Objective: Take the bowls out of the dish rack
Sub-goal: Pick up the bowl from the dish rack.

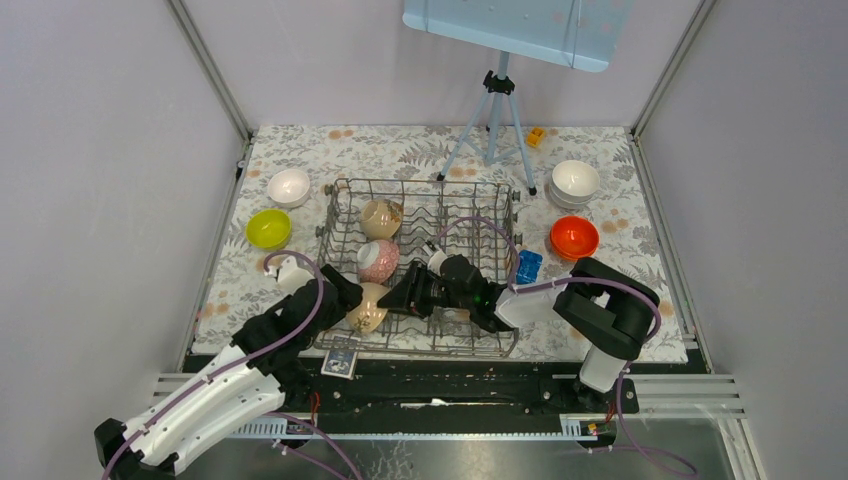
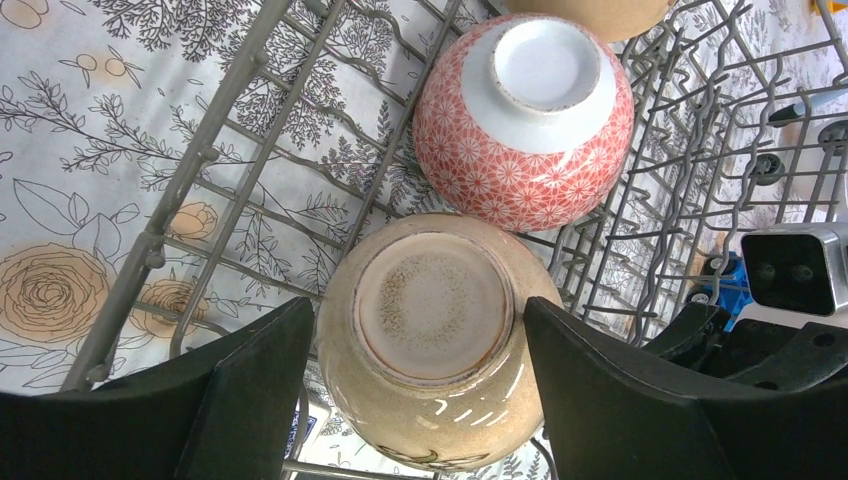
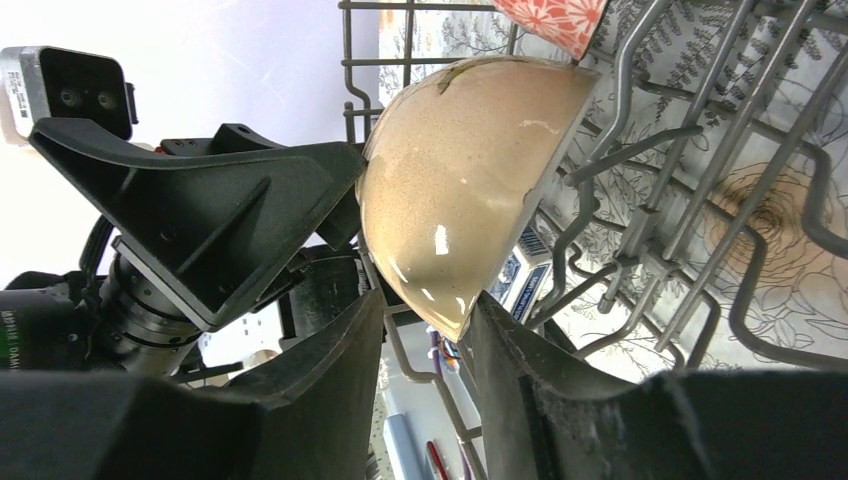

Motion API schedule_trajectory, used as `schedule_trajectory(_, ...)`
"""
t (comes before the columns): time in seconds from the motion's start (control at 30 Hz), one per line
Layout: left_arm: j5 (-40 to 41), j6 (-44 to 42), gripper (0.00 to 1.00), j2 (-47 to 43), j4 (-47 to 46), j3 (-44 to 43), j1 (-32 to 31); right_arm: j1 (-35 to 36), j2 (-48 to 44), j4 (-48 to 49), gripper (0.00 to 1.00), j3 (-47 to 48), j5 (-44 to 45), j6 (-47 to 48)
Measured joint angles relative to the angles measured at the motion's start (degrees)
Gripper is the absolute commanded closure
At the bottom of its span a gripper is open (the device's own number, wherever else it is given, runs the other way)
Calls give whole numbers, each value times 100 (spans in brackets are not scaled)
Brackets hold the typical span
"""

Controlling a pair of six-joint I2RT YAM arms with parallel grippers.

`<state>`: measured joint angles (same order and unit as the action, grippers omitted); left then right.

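Observation:
The grey wire dish rack (image 1: pixel 470 215) holds three bowls on their sides: a beige one (image 1: pixel 381 217), a pink patterned one (image 1: pixel 378 261) and a beige one (image 1: pixel 367 310) at the front left corner. My left gripper (image 1: pixel 348 297) is open, its fingers standing close on either side of that front beige bowl (image 2: pixel 430 340). My right gripper (image 1: pixel 402 297) is open inside the rack. The same bowl's rim (image 3: pixel 470 200) sits between its fingers (image 3: pixel 425 320) and touches one finger (image 3: pixel 500 350). The pink bowl (image 2: pixel 525 110) lies just behind.
Outside the rack, a white bowl (image 1: pixel 289 186) and a lime-yellow bowl (image 1: pixel 268 228) stand on the left. Stacked white bowls (image 1: pixel 575 181) and an orange-red bowl (image 1: pixel 574 236) stand on the right. A blue block (image 1: pixel 529 266) lies beside the rack and a tripod (image 1: pixel 495 120) stands behind it.

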<state>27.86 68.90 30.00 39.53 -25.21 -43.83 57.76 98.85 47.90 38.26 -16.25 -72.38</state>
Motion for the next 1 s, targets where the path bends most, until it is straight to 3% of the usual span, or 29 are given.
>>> schedule_trajectory(0.23, 87, 24, 25, -24, -15, 0, 2, 0, 129, 264, 61, 0, -66, -232)
schedule_trajectory(1.0, 378, 173, 26, -225, 179, 0, 2, 2, 973, 1130, 69, 490, -345, -688)
